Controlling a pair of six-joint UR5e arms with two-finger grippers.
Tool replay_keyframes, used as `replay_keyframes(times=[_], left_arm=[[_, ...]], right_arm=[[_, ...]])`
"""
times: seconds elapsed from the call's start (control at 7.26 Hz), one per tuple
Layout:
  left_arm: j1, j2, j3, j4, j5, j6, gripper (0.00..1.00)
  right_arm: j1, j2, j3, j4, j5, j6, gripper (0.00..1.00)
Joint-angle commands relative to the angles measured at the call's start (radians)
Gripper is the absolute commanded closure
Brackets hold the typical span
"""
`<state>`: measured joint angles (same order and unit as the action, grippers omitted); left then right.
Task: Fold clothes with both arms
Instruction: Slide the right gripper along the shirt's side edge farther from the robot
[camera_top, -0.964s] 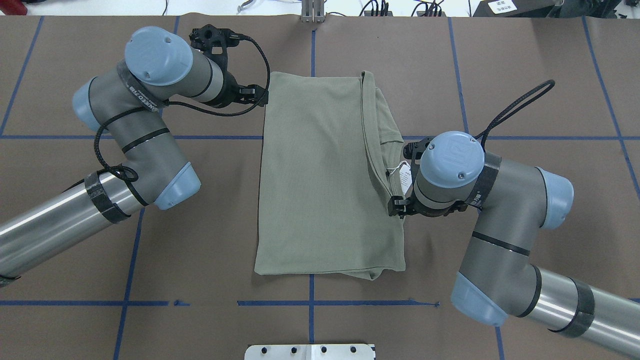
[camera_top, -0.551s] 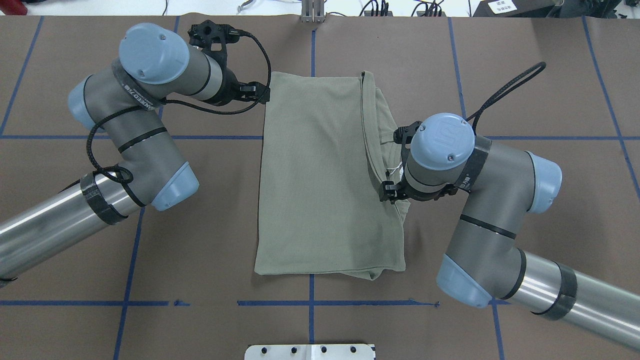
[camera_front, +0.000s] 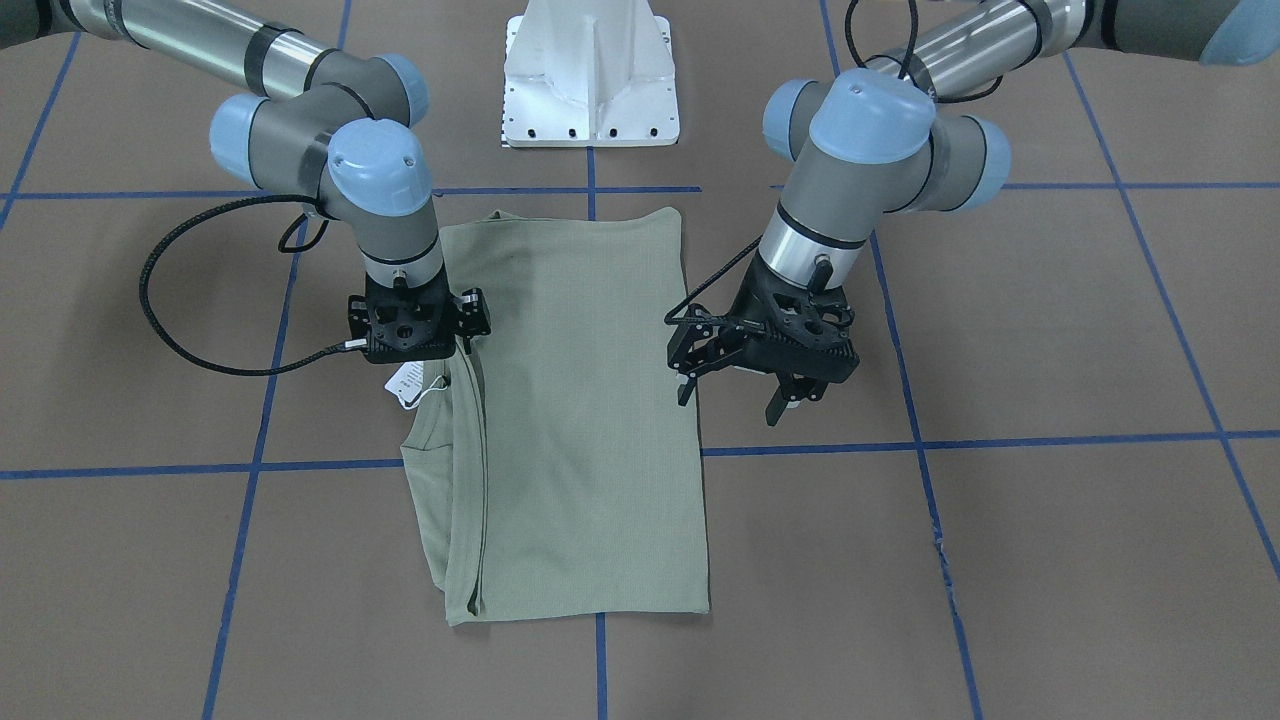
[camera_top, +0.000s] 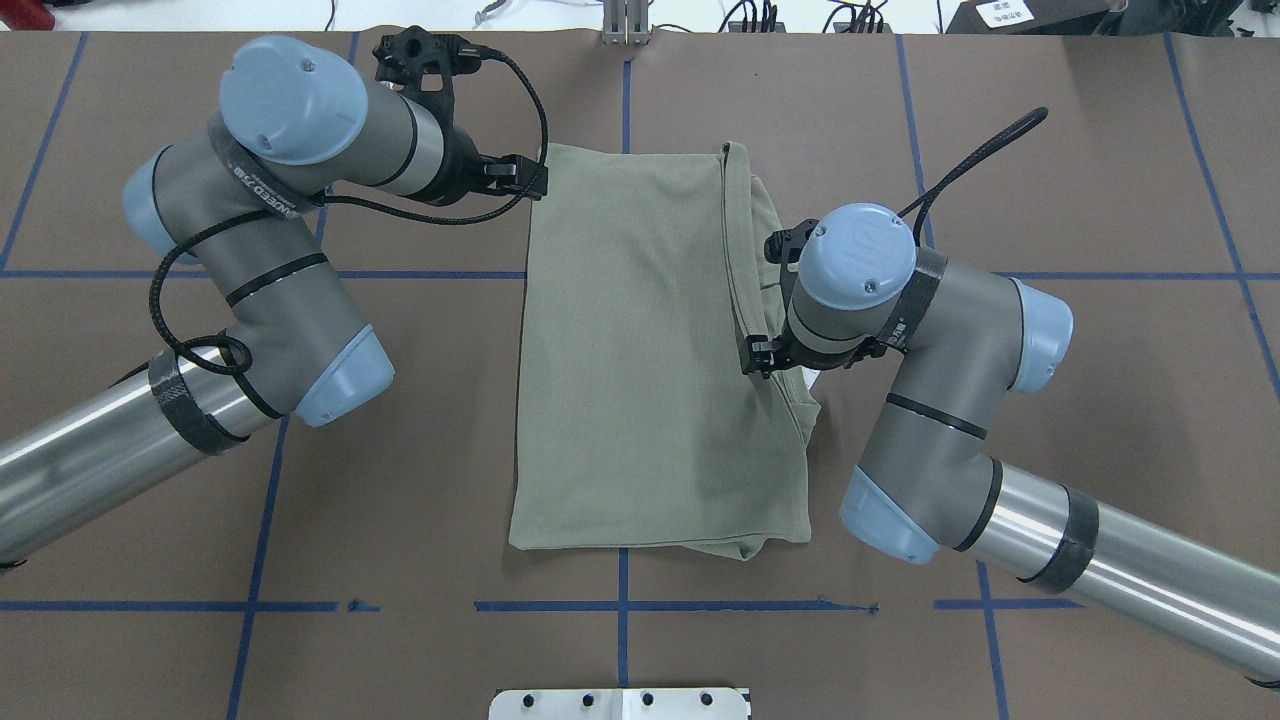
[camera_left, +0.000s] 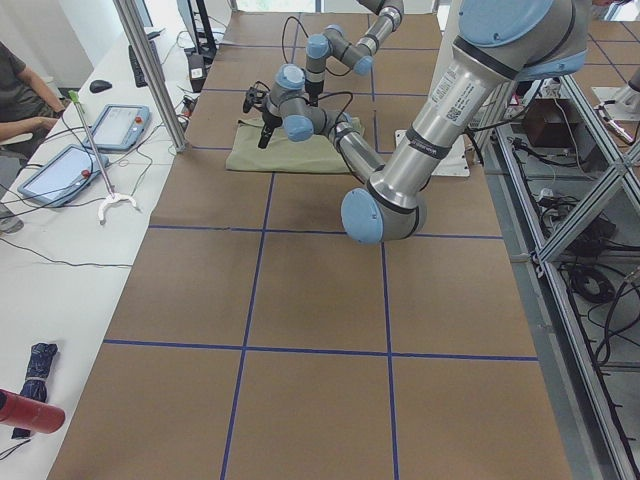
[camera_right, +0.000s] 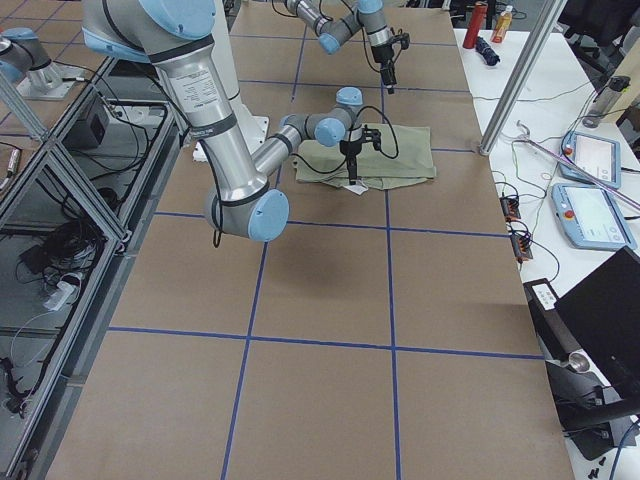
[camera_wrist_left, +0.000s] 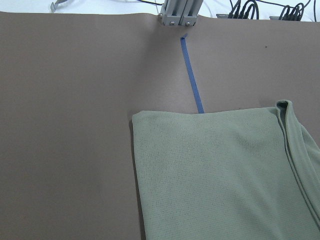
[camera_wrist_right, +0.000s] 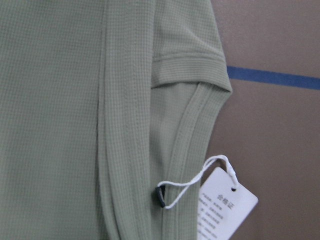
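Observation:
The sage-green shirt (camera_top: 640, 350) lies folded into a tall rectangle on the brown table, with the collar and a sleeve cuff (camera_wrist_right: 187, 65) along its right edge. It also shows in the front view (camera_front: 580, 420). The white paper tag (camera_wrist_right: 225, 205) hangs on its string at the collar. My right gripper (camera_front: 415, 350) points down over the collar edge (camera_top: 770, 358) beside the tag; its jaws look spread, with nothing in them. My left gripper (camera_front: 733, 400) is open and empty, well above the table beside the shirt's far left corner (camera_top: 530, 178).
The white pedestal base (camera_front: 590, 80) stands on the robot's side of the shirt. An aluminium post (camera_top: 625, 20) and cables line the far table edge. Blue tape lines (camera_top: 620, 606) grid the table. Tablets (camera_left: 110, 125) lie on the side bench.
My right arm has moved left and away from the robot, bringing its gripper from beside the shirt onto the collar edge. My left gripper has shifted slightly toward the shirt's far left corner.

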<state>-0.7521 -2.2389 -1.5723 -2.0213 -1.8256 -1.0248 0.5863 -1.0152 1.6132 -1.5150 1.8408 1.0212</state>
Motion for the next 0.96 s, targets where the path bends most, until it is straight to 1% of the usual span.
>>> replay_keyframes(times=[0.0,0.28,0.83], left_arm=[[-0.003,-0.001,-0.002,0.001,0.000,0.006,0.00],[-0.003,-0.001,-0.002,-0.002,0.000,0.006,0.00],[-0.003,-0.002,-0.003,-0.004,-0.001,0.005,0.00]], right_arm=[[0.006,0.075,-0.082,0.018,0.000,0.005,0.00],[0.024,0.075,-0.110,0.016,0.000,-0.012,0.00],[0.049,0.070,-0.131,0.015,0.005,-0.033,0.00]])
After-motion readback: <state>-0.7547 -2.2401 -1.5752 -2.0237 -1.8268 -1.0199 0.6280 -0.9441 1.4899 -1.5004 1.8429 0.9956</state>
